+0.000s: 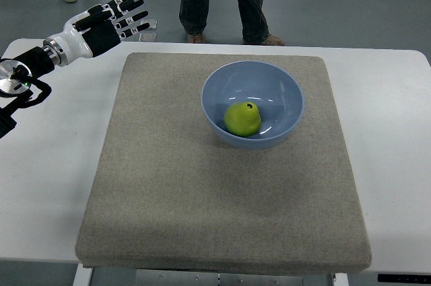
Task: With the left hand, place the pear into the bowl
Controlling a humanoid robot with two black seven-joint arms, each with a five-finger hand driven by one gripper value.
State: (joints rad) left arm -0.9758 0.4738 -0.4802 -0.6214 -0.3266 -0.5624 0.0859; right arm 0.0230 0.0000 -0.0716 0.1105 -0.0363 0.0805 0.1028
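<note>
**Already in the bowl — left hand clear**

Plainly, the fingers (132,11) of the left hand (111,25) were spread and straight, holding nothing, their tips pointing toward the far edge of the table (47,185). The hand hung over the table's far left corner, well apart from the work, and its forearm ran back to the picture's left edge. No right arm showed.

The pear (242,118) sat inside the blue bowl (222,81), low against the near wall, stem end tipped up and slightly right. The bowl stood on the grey mat (175,198), toward its far right part. Two people's legs stood on the floor beyond the table.

Judged from this, the placing looked done — fruit in bowl, hand empty and withdrawn.

Handling notes on the pear: firm-looking, smooth green skin, probably a little slick; rounded, so likely to roll if nudged. Moderate weight for its bulk, I would guess, and prone to bruising under hard pinch. Best hold would be around the widest part of the body, fingers wrapped from opposite sides, not at the narrow stem end. Whether it was real or a model could not be told.
</note>
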